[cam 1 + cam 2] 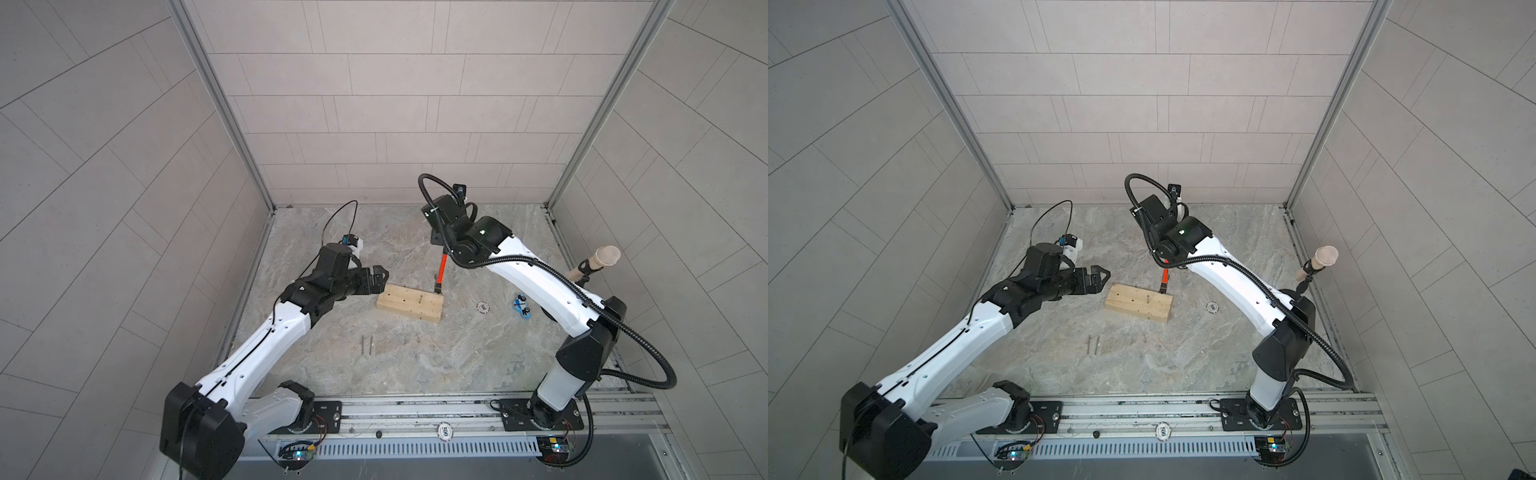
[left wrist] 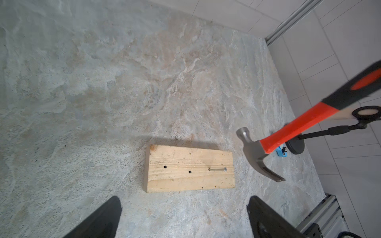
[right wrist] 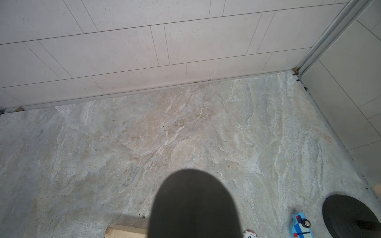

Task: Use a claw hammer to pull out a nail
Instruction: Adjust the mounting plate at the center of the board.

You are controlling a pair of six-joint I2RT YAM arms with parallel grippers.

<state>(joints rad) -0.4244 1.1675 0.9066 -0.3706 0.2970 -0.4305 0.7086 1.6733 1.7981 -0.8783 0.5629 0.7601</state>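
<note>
Stone top (image 1: 415,365): claw hammer (image 1: 441,266) in R fingers (image 1: 436,238), head (image 2: 253,148) down.

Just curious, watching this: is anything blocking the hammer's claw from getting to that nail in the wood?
Nothing visible does. The claw hammer hangs just off the wood block's end nearest the nail; only bare wood lies between claw and nail.

Legible txt: "500" on white round disc (image 1: 444,430) (image 1: 1163,430) on front rail (image 1: 395,410), both top views; chip (image 3: 249,233) lettering cut off.
</note>
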